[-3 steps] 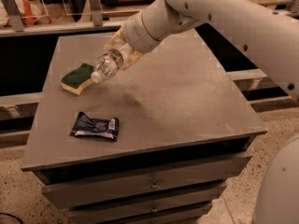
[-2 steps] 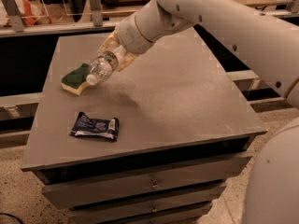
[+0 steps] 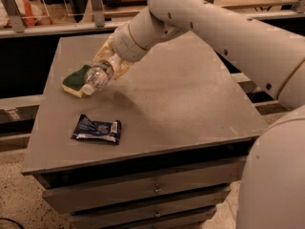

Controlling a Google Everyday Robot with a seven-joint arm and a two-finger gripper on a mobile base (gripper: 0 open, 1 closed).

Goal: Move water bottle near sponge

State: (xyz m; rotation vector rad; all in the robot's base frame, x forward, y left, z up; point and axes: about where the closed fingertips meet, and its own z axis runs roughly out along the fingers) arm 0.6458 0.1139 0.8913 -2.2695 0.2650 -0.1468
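The water bottle (image 3: pixel 98 77) is a clear ribbed plastic bottle with a white cap. It is held tilted, cap pointing down and left, low over the grey table (image 3: pixel 181 104). My gripper (image 3: pixel 110 63) is shut on the bottle's base end. The sponge (image 3: pixel 76 80), green on top with pale yellow foam below, lies on the table's left side. The bottle's cap end overlaps the sponge's right edge in the view; I cannot tell whether they touch.
A flat dark blue snack packet (image 3: pixel 97 130) lies on the table nearer the front left. Drawers (image 3: pixel 143 190) sit below the tabletop. My white arm (image 3: pixel 224 32) reaches in from the right. A shelf rail (image 3: pixel 47 27) runs behind the table.
The gripper has carried the bottle left and downward, bringing its cap end from beside the sponge to over the sponge's right edge.
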